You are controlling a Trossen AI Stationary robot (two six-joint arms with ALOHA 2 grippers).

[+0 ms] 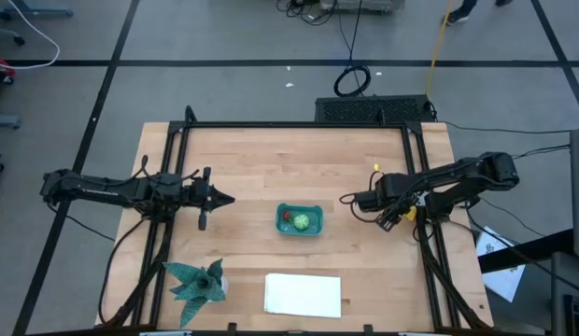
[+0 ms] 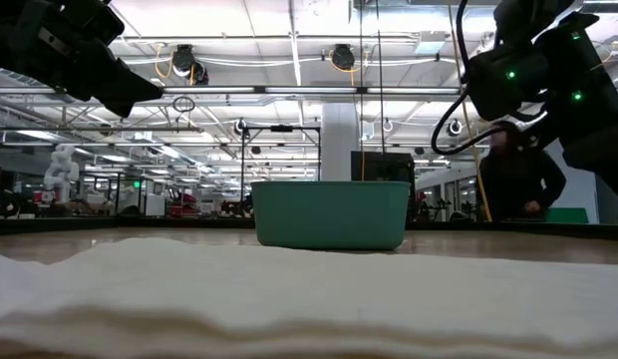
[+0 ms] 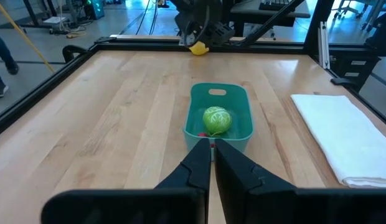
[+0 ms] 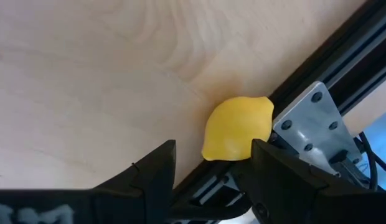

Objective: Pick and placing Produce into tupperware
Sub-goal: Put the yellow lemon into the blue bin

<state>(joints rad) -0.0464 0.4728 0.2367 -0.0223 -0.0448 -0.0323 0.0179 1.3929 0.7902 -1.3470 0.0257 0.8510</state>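
The teal tub [image 1: 299,220] stands near the table's middle and also shows in the low view [image 2: 329,214]. A light green round toy [image 3: 216,119] and a red toy [image 1: 286,217] lie inside it. The yellow toy [image 4: 236,127], lemon-shaped, lies on the wood against the black frame rail near the table's right edge [image 1: 407,213]. My right gripper [image 4: 213,147] is open and reaches down over it, one finger on each side. My left gripper [image 3: 211,150] is shut, hangs above the table left of the tub [image 1: 219,198], and points at it. My right gripper comes at the yellow toy from above with its fingers apart. One fingertip [image 4: 258,152] stands at the toy's rail-side edge [image 4: 255,134], and I cannot tell whether it touches. The other fingertip [image 4: 165,155] is clear of the toy. The toy rests on the table.
A spiky teal-green star-shaped thing [image 1: 198,283] lies at the table's near left. A flat white rectangle [image 1: 303,294] lies at the near edge and fills the low view's foreground [image 2: 289,299]. Black frame rails [image 1: 430,243] border the table. A person [image 2: 518,179] stands beyond the table.
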